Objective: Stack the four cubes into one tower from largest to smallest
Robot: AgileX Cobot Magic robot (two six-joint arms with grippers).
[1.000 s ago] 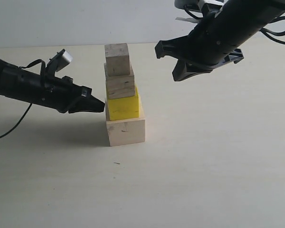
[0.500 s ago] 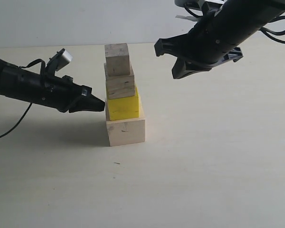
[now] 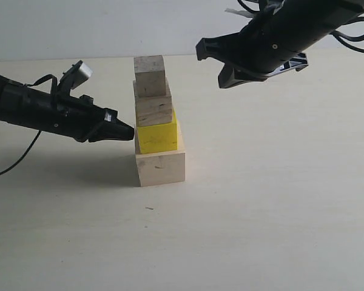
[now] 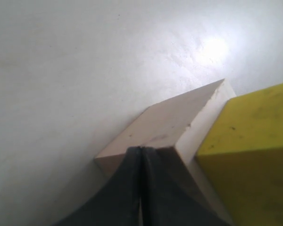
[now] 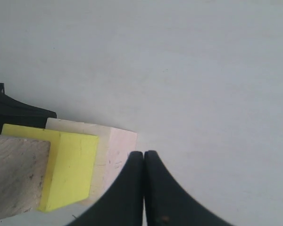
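Observation:
The tower stands mid-table: the big pale wood cube [image 3: 161, 168] at the base, the yellow cube [image 3: 158, 138] on it, the grained wood cube [image 3: 153, 109] above, and the smallest pale cube [image 3: 149, 74] on top. The upper cubes sit slightly off-centre, toward the left. My left gripper [image 3: 131, 130] is shut and empty, its tip right beside the yellow cube's left face, just above the base cube [image 4: 170, 127]. Touch cannot be judged. My right gripper [image 3: 213, 65] is shut and empty, raised in the air to the right of the tower's top.
The pale tabletop [image 3: 279, 200] stretches bare around the tower. The left arm's cable [image 3: 15, 160] droops over the table at the left. In the right wrist view the left gripper's black tip [image 5: 9, 110] shows behind the yellow cube [image 5: 70, 165].
My right gripper has risen a little, away from the tower. The left gripper and the four cubes have stayed put.

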